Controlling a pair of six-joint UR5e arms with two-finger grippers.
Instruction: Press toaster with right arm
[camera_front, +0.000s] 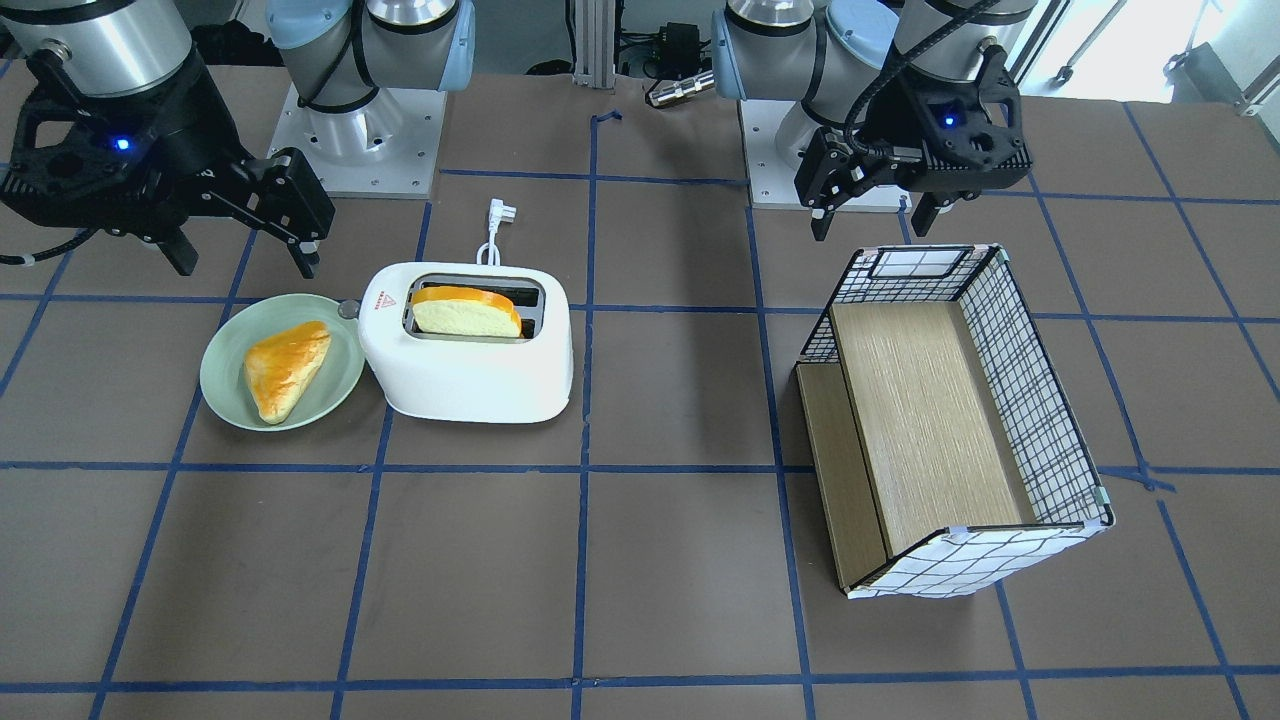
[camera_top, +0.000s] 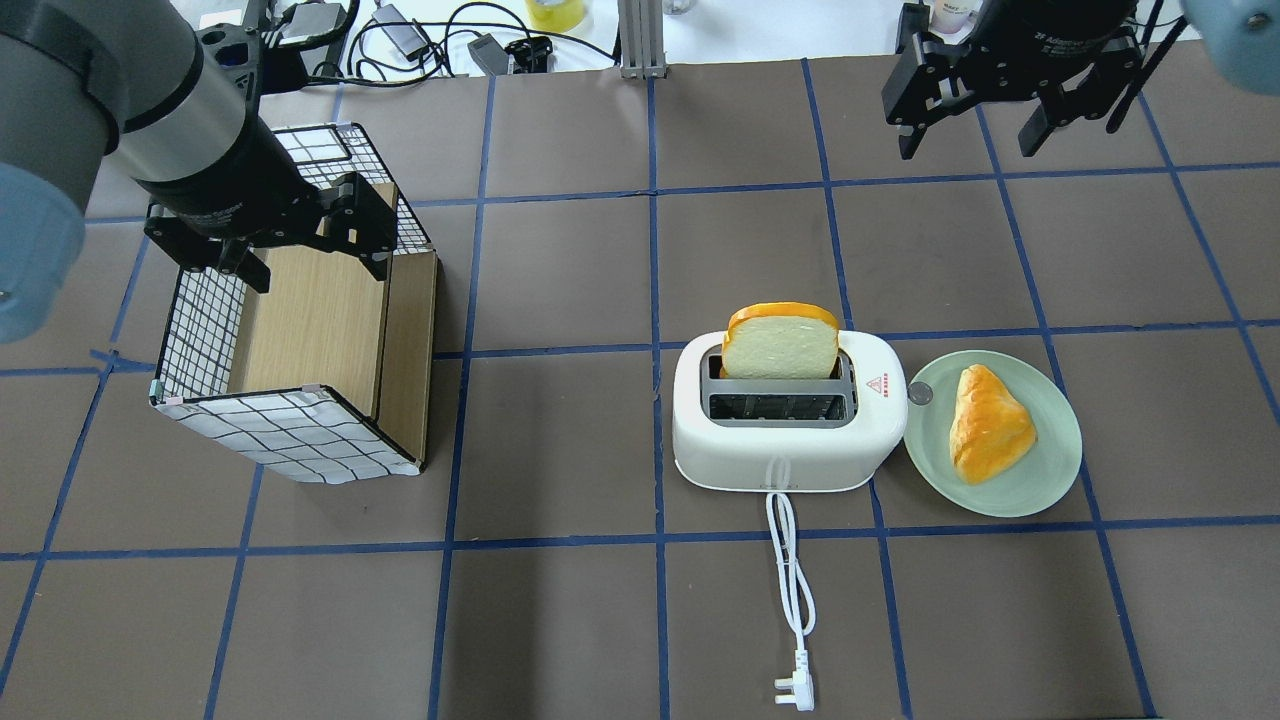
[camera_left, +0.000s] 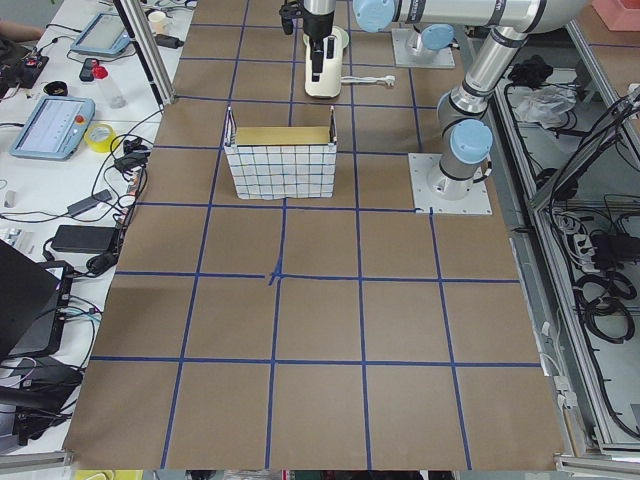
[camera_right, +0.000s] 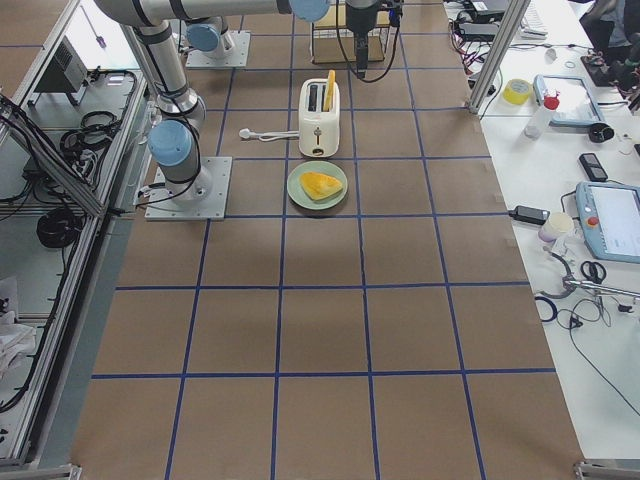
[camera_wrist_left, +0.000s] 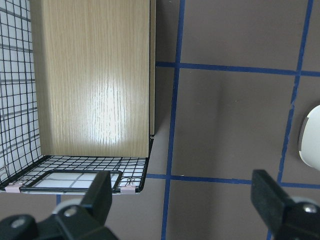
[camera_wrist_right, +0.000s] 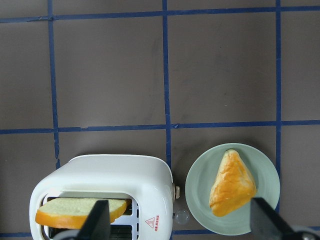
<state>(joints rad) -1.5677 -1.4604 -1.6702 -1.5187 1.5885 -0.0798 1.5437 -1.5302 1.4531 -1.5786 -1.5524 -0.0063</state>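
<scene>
The white toaster (camera_top: 780, 455) stands right of the table's middle, with a bread slice (camera_top: 780, 345) upright in its far slot. Its small grey lever (camera_top: 919, 394) sticks out of the end that faces a green plate. It also shows in the front view (camera_front: 470, 375) and in the right wrist view (camera_wrist_right: 100, 175). My right gripper (camera_top: 975, 125) is open and empty, high above the table beyond the toaster and plate, apart from both. My left gripper (camera_top: 310, 265) is open and empty over the checkered box (camera_top: 290, 430).
A green plate (camera_top: 1000, 500) with a triangular pastry (camera_top: 988, 423) sits against the toaster's lever end. The toaster's white cord and plug (camera_top: 795, 690) trail toward the robot's side. The checkered box with a wooden lining lies on its side at the left.
</scene>
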